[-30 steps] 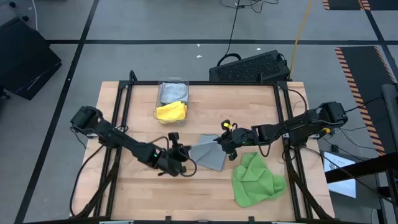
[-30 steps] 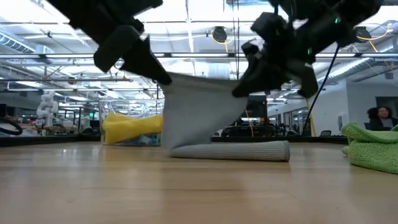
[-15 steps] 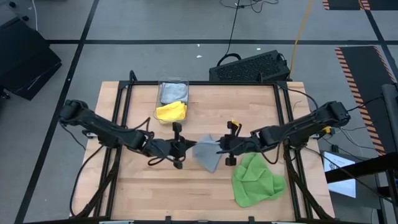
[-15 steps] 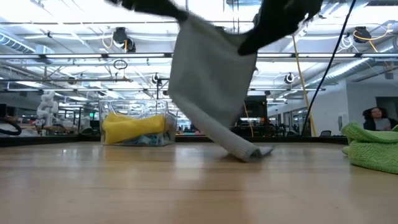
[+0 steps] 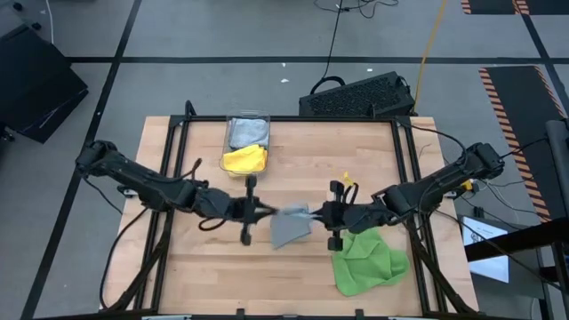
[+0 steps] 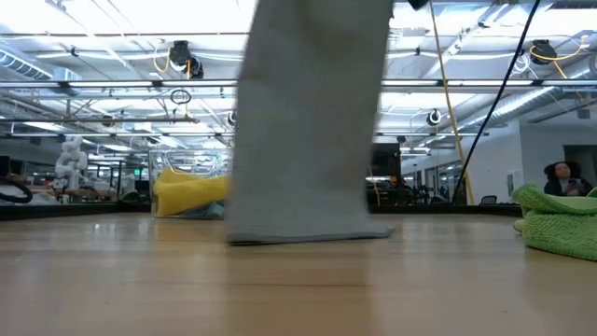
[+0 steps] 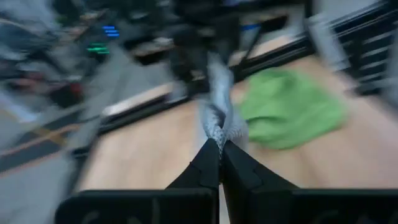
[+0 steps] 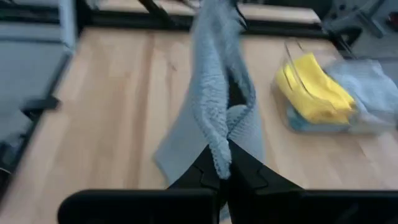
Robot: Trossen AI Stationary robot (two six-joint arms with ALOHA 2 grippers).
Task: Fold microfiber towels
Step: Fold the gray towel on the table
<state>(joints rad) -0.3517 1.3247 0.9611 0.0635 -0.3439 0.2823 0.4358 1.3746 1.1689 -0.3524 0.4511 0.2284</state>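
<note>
A grey microfiber towel hangs as a sheet between my two grippers over the middle of the table. In the low view the grey towel fills the centre, with its lower edge at the tabletop; whether it touches, I cannot tell. My left gripper is shut on its left upper end and my right gripper on its right upper end. A bright green towel lies crumpled at the near right. A yellow towel and a pale grey-blue one lie in the clear bin. My left gripper pinches the grey towel's upper edge at its left end between its two fingers, coming nearly level from the table's left. The cloth is bunched at the fingertips and hangs below them. My right gripper pinches the towel's upper edge at its right end between its two fingers, coming from the table's right and slanting slightly down. The cloth gathers in folds at the fingertips and hangs down.
The clear bin stands at the far left of the table's middle. A dark keyboard-like case lies beyond the far edge. The green towel sits close to my right arm. Bare wood shows at the near left.
Both grippers have risen, staying shut on the grey towel. The right one also shifted toward the near edge and rolled. The towel's lower part, which lay folded on the table, has been drawn up, and the towel now hangs straight between them.
</note>
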